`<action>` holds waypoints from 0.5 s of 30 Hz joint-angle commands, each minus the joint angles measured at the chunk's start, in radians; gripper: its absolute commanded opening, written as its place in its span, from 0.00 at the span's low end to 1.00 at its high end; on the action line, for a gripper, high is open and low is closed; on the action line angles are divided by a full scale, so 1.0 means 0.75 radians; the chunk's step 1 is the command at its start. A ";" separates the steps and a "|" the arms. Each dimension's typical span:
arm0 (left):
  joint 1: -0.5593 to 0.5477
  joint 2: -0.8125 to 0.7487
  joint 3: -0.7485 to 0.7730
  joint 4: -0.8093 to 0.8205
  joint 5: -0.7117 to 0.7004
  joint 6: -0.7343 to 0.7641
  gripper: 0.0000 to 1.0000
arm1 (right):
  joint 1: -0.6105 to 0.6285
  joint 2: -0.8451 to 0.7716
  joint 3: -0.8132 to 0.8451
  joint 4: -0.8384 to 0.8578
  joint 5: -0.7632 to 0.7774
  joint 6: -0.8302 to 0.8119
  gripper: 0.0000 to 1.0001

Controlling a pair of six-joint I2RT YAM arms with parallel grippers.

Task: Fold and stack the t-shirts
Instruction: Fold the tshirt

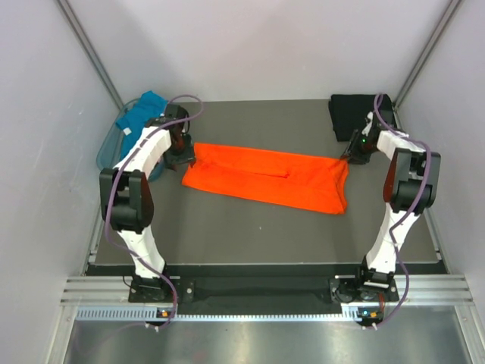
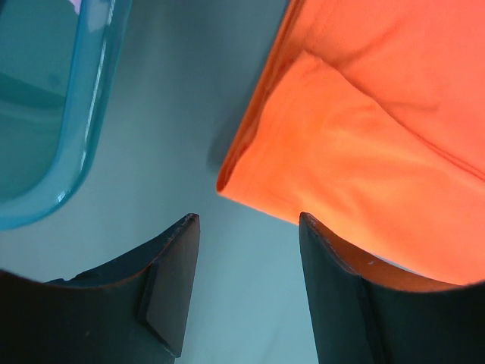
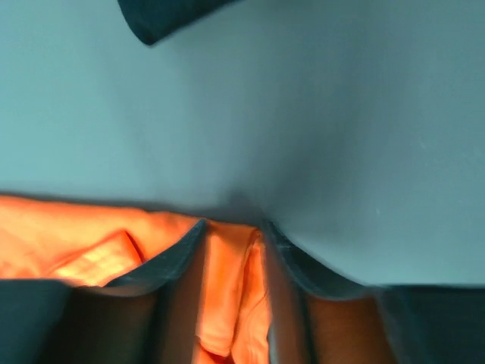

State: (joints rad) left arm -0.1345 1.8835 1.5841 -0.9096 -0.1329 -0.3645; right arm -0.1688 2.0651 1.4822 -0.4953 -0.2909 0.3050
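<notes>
Grey table [image 1: 227, 227] | white walls [image 1: 265, 45] | orange t-shirt [image 1: 265, 178] flat | left hand [image 2: 246, 221] spread | right hand [image 3: 233, 225] closing on it

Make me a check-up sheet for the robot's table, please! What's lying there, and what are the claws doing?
Surface: dark grey table.
Job's things: orange t-shirt folded into a long strip mid-table; black t-shirt at the far right corner; teal t-shirt in the basket.
Clutter: see-through blue basket at the far left.
Grippers: left gripper open at the strip's left end; right gripper closing on its right end.
Cables: purple cables along both arms.
Surroundings: pale walls; metal rail in front.
</notes>
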 commanded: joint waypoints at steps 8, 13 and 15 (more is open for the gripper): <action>0.007 -0.200 -0.161 -0.025 0.030 -0.023 0.61 | 0.041 0.022 -0.031 0.086 -0.042 -0.026 0.28; 0.067 -0.213 -0.214 0.004 0.042 -0.015 0.64 | 0.041 0.026 -0.009 0.035 0.024 -0.044 0.36; 0.085 -0.198 -0.222 0.030 0.083 -0.027 0.63 | 0.041 0.034 0.012 0.006 0.042 -0.059 0.36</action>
State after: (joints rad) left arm -0.1020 1.7649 1.4296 -0.9169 -0.0917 -0.3721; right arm -0.1452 2.0830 1.4868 -0.4572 -0.3290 0.2970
